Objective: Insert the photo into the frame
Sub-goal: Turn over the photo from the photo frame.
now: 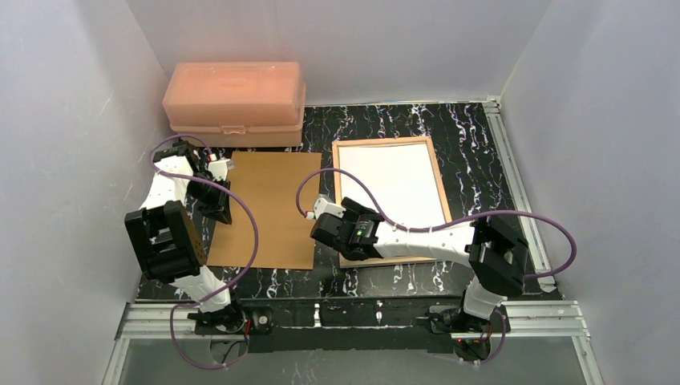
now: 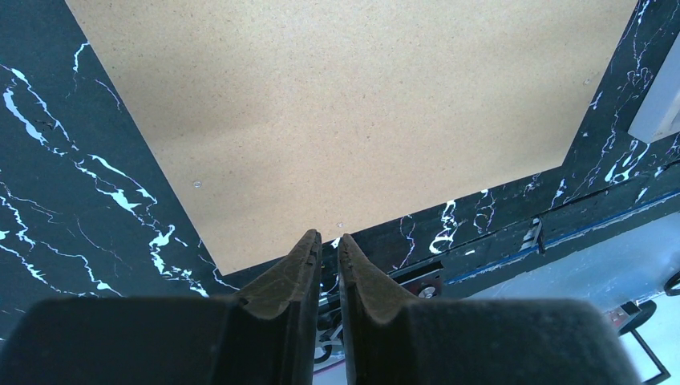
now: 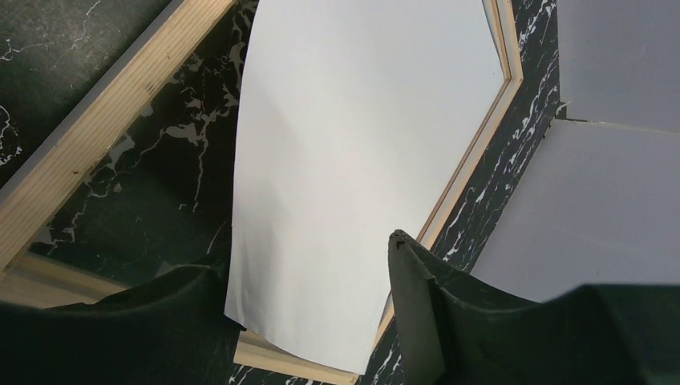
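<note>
The frame (image 1: pixel 439 178) lies back up on the table at centre right, its tan wood rail showing in the right wrist view (image 3: pixel 104 128). The photo (image 1: pixel 393 180) lies in it white back up. In the right wrist view the photo (image 3: pixel 353 160) sits slightly askew. A strip of clear pane shows at its left, and its near corner overhangs the near rail. My right gripper (image 1: pixel 335 241) hangs over the frame's near left corner, open (image 3: pixel 305 257), with the photo's near edge between its fingers. My left gripper (image 1: pixel 220 210) is shut and empty (image 2: pixel 329 237) above the brown board's edge.
The brown backing board (image 1: pixel 269 208) lies flat left of the frame and fills much of the left wrist view (image 2: pixel 361 104). A pink plastic box (image 1: pixel 235 100) stands at the back left. White walls close in three sides. A metal rail runs along the near edge.
</note>
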Controlling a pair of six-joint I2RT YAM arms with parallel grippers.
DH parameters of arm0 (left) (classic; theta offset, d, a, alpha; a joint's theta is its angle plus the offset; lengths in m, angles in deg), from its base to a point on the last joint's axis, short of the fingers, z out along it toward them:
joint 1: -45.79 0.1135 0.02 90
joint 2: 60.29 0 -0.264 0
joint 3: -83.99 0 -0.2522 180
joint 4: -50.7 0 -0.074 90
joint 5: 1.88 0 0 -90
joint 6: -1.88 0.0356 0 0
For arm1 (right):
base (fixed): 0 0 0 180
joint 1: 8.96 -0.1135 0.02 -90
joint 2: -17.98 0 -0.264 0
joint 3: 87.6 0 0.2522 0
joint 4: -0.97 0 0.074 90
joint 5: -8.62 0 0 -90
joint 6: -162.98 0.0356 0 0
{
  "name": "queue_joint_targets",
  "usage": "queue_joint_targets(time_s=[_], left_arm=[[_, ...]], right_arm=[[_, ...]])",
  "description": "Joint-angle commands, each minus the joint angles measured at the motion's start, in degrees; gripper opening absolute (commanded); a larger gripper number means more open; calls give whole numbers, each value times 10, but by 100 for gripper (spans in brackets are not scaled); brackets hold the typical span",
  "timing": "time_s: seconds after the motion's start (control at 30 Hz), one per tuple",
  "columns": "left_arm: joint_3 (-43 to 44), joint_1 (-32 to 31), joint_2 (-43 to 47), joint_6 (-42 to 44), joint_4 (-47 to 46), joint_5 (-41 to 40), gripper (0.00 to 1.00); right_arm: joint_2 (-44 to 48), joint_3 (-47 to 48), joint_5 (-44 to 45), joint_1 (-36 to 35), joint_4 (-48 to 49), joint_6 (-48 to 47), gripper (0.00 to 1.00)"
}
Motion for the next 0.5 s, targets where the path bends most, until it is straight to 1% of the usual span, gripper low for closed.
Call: queue_joint_targets(time_s=[0.0,0.07,0.13,0.37,0.47], left_arm=[[-1,2,3,4,16,11,13],[-1,2,3,4,16,11,12],[0,2,3,3,16,11,13],[0,2,3,3,16,10,12],[0,2,3,3,17,11,12]], right_arm=[[2,0,5,0,19,8,63],[3,2,3,0,18,14,53],[7,0,2,0,21,17,47],[18,-26,20,0,49,8,44],[14,-29,31,0,69,6,39]])
